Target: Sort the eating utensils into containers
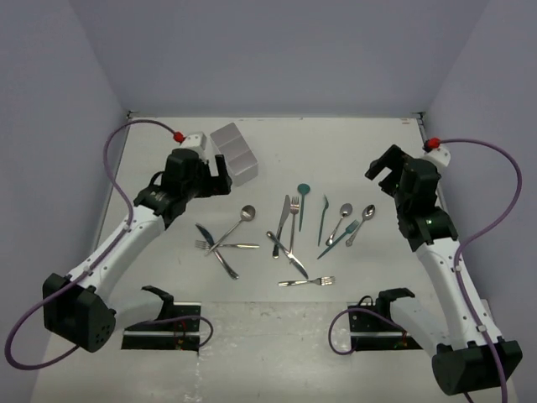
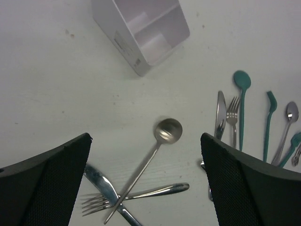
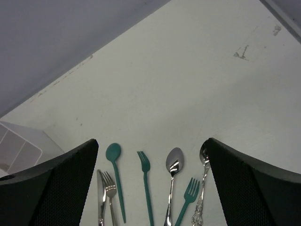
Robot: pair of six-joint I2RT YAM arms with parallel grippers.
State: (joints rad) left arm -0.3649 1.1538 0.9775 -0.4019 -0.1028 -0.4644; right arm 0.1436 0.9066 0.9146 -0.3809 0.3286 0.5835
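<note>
Utensils (image 1: 283, 214) lie loose on the bench (image 1: 352, 143). Long-handled spoon (image 2: 168, 130) sits just ahead of the left gripper (image 2: 146, 139), framed by its spread fingers, with the handle crossing a fork (image 2: 94, 203) and knife (image 2: 101, 181) nearer in. White 3-compartment organiser (image 2: 123, 47) is farther ahead, slightly left. Right gripper (image 3: 151, 141) is also spread, holding nothing. Teal spoon (image 3: 113, 151), teal fork (image 3: 144, 162) and short silver spoon (image 3: 174, 159) lie in a row between its fingers.

Three shiny silver metal spoons (image 1: 247, 211) (image 1: 346, 209) (image 1: 369, 211) are counted, with three silver metal forks (image 1: 243, 246) (image 1: 294, 220) (image 1: 306, 282) and what appear to be three silver metal knives (image 1: 204, 232) (image 1: 283, 214) (image 1: 294, 262). Two teal-green plastic forks (image 1: 323, 220) (image 1: 329, 248) and one teal-green plastic spoon (image 1: 303, 189) are also counted. One white rectangular plastic organiser (image 1: 245, 174), of three open compartments, is seen at eleven o'clock.
</note>
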